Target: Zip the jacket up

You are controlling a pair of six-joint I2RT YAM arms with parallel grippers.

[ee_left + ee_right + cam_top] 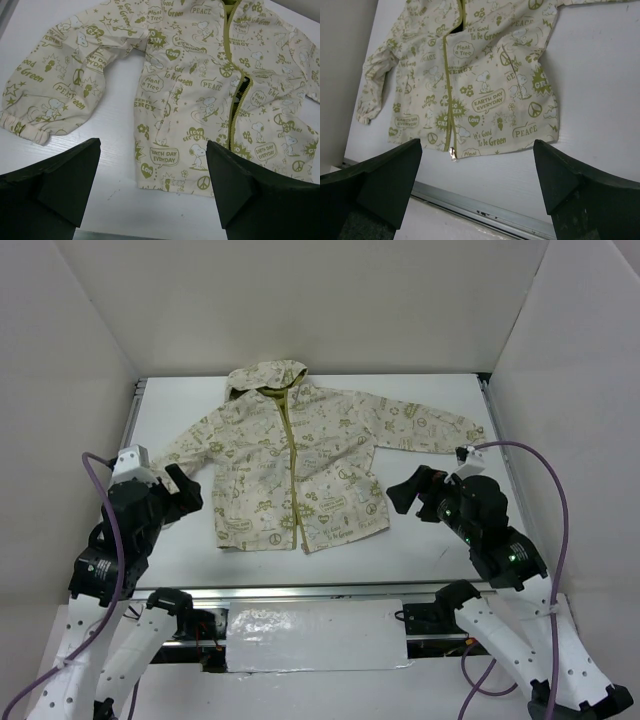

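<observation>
The jacket (300,460), cream with olive-green doodle print, lies flat on the white table, hood at the far end, sleeves spread. Its olive zipper (292,470) runs down the middle; the silver zipper pull (452,153) sits at the bottom hem. The jacket also shows in the left wrist view (190,95) and the right wrist view (470,80). My left gripper (180,495) is open and empty, left of the jacket's lower left corner. My right gripper (410,490) is open and empty, right of the lower right corner.
White walls enclose the table on the left, back and right. A metal rail (310,590) runs along the table's near edge, with a white-wrapped block (315,635) in front of it. Purple cables (545,470) hang from both arms.
</observation>
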